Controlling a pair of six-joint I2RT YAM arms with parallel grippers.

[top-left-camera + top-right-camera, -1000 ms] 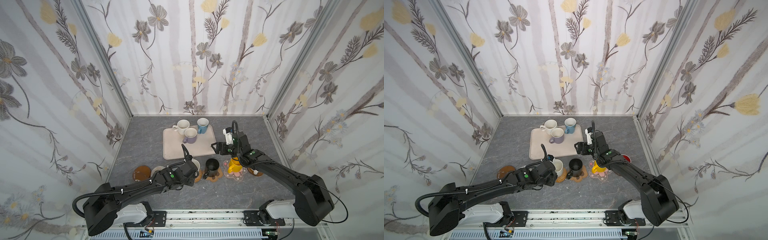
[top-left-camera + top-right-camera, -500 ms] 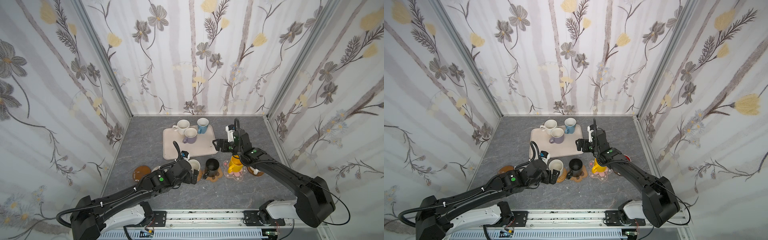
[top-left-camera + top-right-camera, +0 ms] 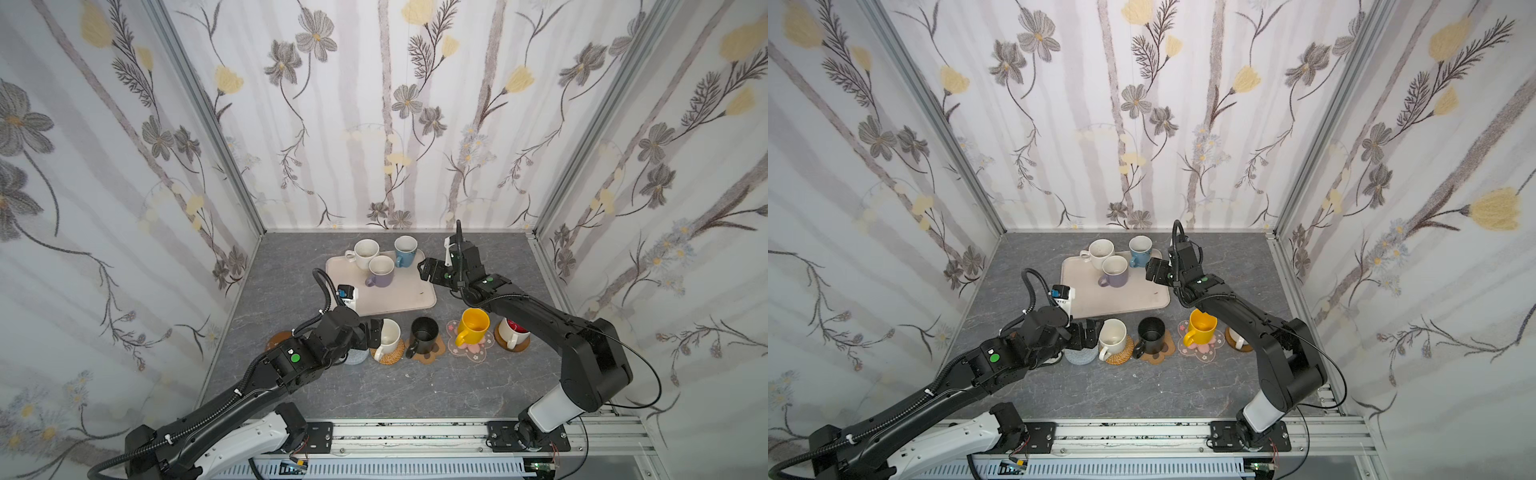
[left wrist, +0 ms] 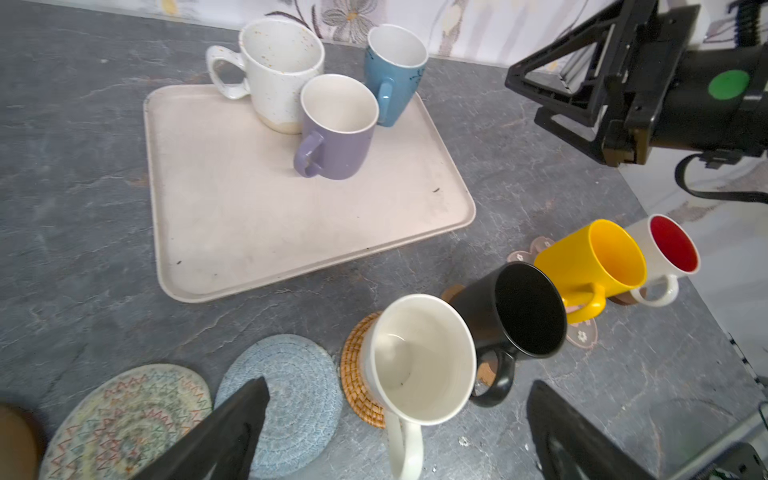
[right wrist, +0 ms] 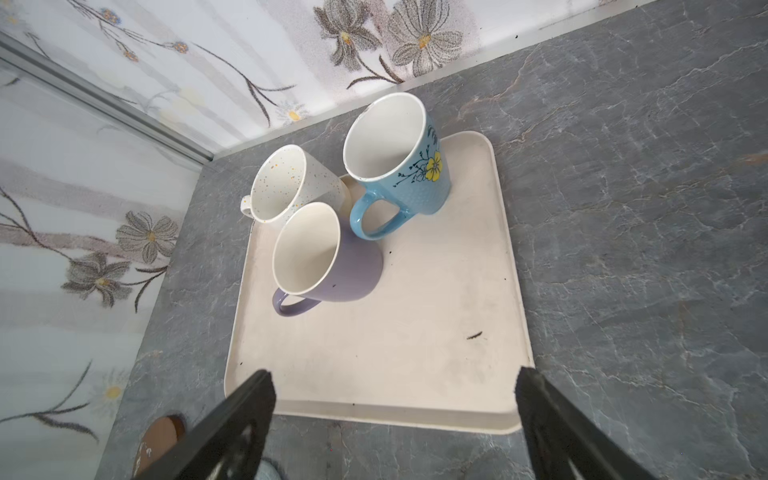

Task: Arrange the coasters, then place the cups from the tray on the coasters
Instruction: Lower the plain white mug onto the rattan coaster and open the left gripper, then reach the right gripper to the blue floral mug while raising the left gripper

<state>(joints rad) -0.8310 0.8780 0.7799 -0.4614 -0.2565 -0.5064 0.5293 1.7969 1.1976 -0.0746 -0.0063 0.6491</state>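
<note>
The cream tray (image 3: 390, 297) holds three cups: speckled cream (image 3: 365, 250), lavender (image 3: 381, 270) and light blue (image 3: 405, 249). In the front row a cream cup (image 3: 390, 334) stands on the rattan coaster (image 3: 392, 356). Beside it are a black cup (image 3: 424, 332) on the paw coaster (image 3: 432, 353), a yellow cup (image 3: 471, 326) on the blossom coaster (image 3: 478, 352) and a red-lined white cup (image 3: 513, 332) on a wooden disc (image 3: 519, 346). Blue crochet (image 4: 286, 399) and woven (image 4: 124, 415) coasters lie bare. My left gripper (image 4: 399, 388) is open, just short of the cream cup. My right gripper (image 5: 394, 376) hangs open over the tray's edge.
Another brown wooden disc (image 3: 276, 338) lies at the row's left end, partly under my left arm. Flowered walls (image 3: 386, 124) close the table on three sides. A metal rail (image 3: 415, 436) runs along the front edge.
My left gripper opened, let go of the cream cup on the rattan coaster and drew back to the left. My right gripper moved from above the yellow cup towards the tray.
</note>
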